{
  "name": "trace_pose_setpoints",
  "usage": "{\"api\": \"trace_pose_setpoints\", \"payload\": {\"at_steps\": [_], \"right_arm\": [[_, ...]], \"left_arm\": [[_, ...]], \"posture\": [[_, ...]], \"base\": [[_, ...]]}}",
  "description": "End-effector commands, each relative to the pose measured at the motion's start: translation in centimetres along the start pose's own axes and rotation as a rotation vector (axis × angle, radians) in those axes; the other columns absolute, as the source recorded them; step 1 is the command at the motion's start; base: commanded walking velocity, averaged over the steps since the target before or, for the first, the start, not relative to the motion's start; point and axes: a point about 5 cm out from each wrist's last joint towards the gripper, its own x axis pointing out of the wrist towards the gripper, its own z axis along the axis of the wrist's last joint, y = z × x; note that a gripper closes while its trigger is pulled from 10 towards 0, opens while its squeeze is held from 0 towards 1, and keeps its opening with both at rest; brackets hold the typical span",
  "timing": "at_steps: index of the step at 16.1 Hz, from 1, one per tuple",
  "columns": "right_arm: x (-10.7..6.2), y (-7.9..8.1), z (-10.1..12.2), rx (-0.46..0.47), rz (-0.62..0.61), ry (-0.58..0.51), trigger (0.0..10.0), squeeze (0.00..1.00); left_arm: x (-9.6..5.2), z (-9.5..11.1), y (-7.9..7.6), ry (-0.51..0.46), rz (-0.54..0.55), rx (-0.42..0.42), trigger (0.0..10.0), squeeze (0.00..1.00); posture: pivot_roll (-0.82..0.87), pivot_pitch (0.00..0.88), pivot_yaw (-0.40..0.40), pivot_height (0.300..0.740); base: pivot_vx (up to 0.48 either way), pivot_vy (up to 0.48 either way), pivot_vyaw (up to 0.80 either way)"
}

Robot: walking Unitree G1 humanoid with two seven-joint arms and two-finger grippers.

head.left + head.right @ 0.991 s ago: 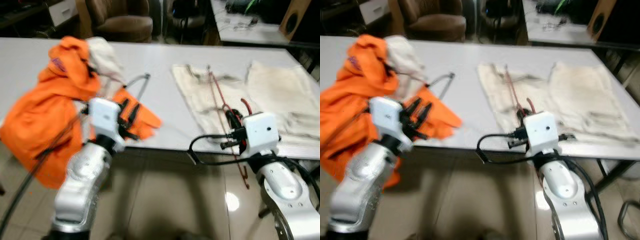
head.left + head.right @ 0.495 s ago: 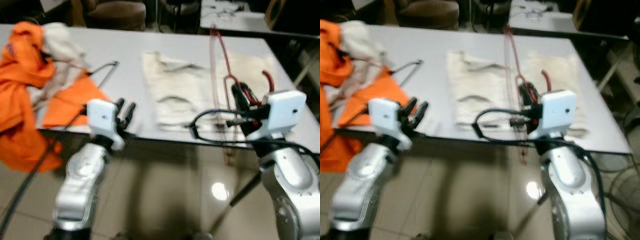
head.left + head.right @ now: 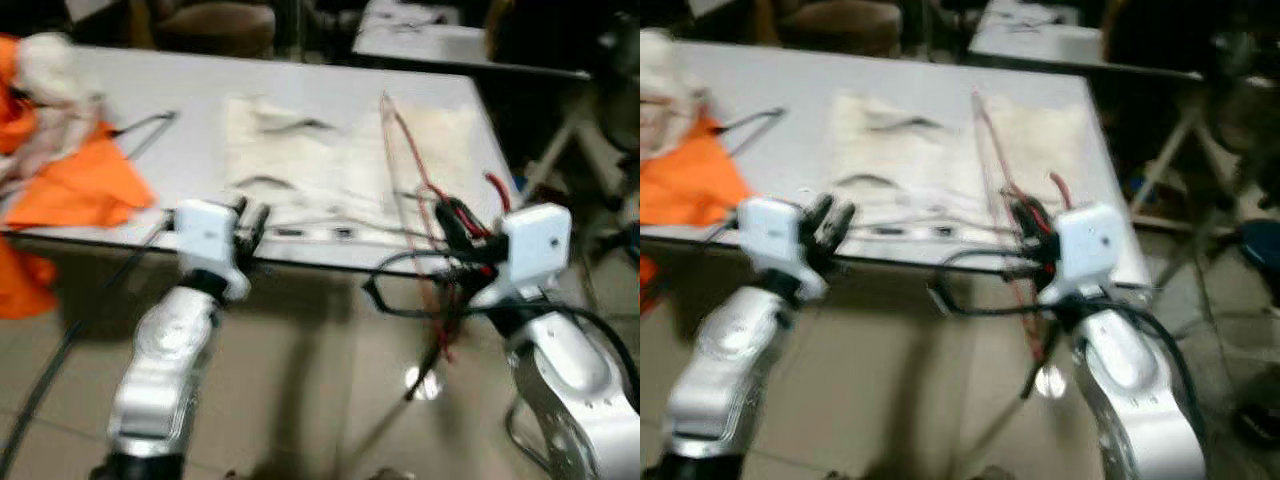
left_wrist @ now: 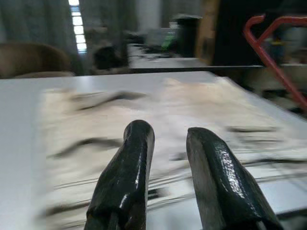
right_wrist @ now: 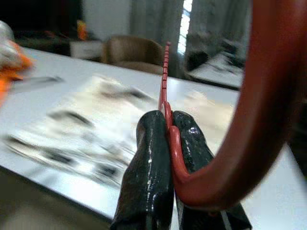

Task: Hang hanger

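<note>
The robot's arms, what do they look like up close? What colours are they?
Both arms are shiny silver with rounded shells. Each wrist carries a white boxy block. The left gripper and right gripper each have two long, glossy black fingers. Black cables loop by the right wrist.

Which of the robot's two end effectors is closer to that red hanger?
The right one. The right end effector is shut on the red hanger, pinching its wire between the fingers. The left end effector sits apart, at the table's near edge by the cream cloth.
</note>
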Motion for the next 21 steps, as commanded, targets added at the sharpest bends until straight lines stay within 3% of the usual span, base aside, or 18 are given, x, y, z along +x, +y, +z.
{"api": "trace_pose_setpoints", "payload": {"at_steps": [1,4,7,9,13,16,21], "right_arm": [[-0.4,0.2,-0.4,-0.013,-0.006,0.027,10.0,0.00],[-1.0,0.1,-2.2,-0.159,-0.025,0.117,10.0,0.00],[-1.7,0.0,-3.0,-0.130,-0.044,0.139,10.0,0.00],[-1.7,0.7,-2.9,-0.102,0.007,0.136,10.0,0.00],[-2.2,1.3,-2.9,-0.056,0.039,0.123,10.0,0.00],[-2.3,1.4,-2.8,-0.091,0.069,0.113,10.0,0.00],[-1.7,1.7,-2.0,-0.135,0.113,0.061,10.0,0.00]], "left_arm": [[-0.1,0.0,0.8,-0.004,0.025,0.053,10.0,0.00],[-0.3,-0.7,0.7,0.004,0.025,0.073,10.0,0.00],[-0.9,-1.4,-0.2,0.023,-0.027,0.036,10.0,0.00],[-0.5,-0.9,-0.5,-0.010,-0.049,-0.016,10.0,0.00],[-1.6,-1.4,-0.2,-0.004,-0.041,-0.052,10.0,0.00],[-2.3,-1.5,-0.3,-0.003,-0.050,-0.047,10.0,0.00],[-1.6,-0.2,0.0,-0.048,-0.016,-0.068,10.0,0.00]], "posture": [[-0.15,0.088,0.032,0.740],[-0.16,0.092,0.054,0.740],[-0.16,0.090,0.059,0.740],[-0.16,0.096,0.059,0.740],[-0.16,0.094,0.060,0.740],[-0.16,0.090,0.059,0.740],[-0.14,0.085,0.061,0.740]], "base": [[0.000,0.000,0.00],[0.000,0.000,0.00],[0.000,0.000,0.00],[0.000,0.000,0.00],[0.317,0.000,-0.51],[0.358,0.000,-0.17],[0.175,0.000,0.00]]}}
